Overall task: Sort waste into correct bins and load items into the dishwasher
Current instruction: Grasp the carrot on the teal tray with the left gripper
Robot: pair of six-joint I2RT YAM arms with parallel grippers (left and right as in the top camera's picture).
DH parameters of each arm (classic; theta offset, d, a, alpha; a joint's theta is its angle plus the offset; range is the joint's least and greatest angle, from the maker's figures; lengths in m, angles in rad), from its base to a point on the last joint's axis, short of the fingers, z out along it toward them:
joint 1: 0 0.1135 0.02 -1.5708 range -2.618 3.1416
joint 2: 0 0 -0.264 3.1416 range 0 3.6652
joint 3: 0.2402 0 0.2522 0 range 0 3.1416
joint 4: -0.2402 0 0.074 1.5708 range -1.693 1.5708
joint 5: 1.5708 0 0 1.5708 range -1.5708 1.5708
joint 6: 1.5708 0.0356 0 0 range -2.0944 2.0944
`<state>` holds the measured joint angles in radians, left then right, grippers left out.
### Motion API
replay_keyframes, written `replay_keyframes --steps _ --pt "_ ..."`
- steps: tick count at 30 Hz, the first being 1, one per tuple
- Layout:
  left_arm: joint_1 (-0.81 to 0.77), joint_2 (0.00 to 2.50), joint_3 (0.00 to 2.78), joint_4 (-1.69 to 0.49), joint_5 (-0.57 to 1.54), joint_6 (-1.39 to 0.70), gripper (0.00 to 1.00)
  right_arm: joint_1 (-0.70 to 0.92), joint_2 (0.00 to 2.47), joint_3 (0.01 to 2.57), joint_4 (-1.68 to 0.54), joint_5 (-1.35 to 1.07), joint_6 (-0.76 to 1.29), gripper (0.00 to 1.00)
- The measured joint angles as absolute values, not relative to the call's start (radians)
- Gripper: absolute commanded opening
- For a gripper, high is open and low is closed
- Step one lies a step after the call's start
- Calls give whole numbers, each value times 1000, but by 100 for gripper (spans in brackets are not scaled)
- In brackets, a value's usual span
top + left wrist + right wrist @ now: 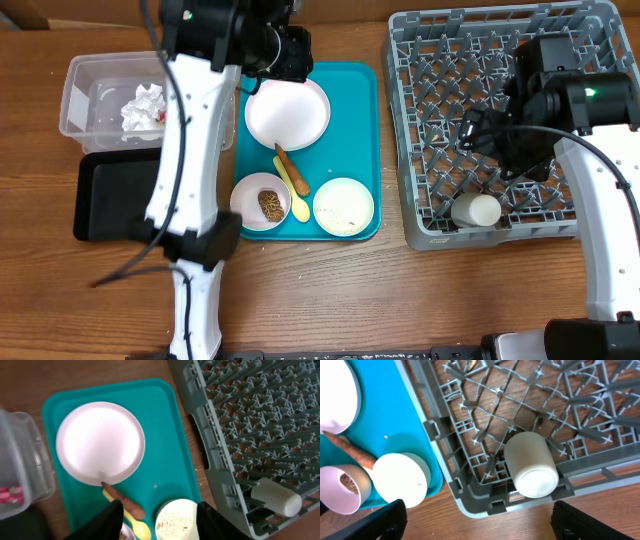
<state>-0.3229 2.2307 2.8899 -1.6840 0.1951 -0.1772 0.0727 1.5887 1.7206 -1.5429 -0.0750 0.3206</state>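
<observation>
Overhead: cup [476, 210] lies in rack [398, 150], napkin [142, 106] in tub [80, 75].

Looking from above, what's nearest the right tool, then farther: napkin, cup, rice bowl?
From the right tool:
1. White cup, in the rack.
2. Rice bowl, on the teal tray.
3. Napkin, far left in the clear tub.

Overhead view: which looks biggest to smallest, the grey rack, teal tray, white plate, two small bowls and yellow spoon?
1. grey dish rack
2. teal tray
3. white plate
4. rice bowl and bowl with the brown lump: these look about alike, so tied
5. yellow spoon
</observation>
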Motion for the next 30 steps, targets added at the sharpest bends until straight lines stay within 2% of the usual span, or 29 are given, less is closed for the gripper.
replay_keyframes --steps 1,4,5,8,9,10,12,16,20,30 --pt "-344 2168 2821 -1680 147 -202 50 74 1589 1721 -1541 -78 319 94" --pt "-430 1969 2550 -1673 1 -328 25 75 1589 1721 -1536 -82 307 95" --pt "-441 1936 2458 -1688 -27 -367 24 75 1589 1721 -1534 -83 304 94" --pt "-447 1933 2219 -1617 -84 -489 33 75 1589 1721 -1528 -83 294 94" --pt "-445 1938 2091 -1488 -95 -526 36 75 1589 1721 -1528 -83 291 94" --pt "-445 1951 1990 -1380 -97 -551 48 75 1589 1721 -1528 -83 290 94" --pt "-445 1969 1840 -1222 -82 -588 56 75 1589 1721 -1529 -87 288 94" --pt "-445 1973 1666 -1012 -58 -642 54 75 1589 1721 -1535 -89 287 94" --pt "-442 1973 1568 -963 -57 -675 58 75 1589 1721 -1536 -89 274 94" --pt "-436 1973 1429 -803 -106 -682 59 75 1589 1720 -1536 -89 264 94"
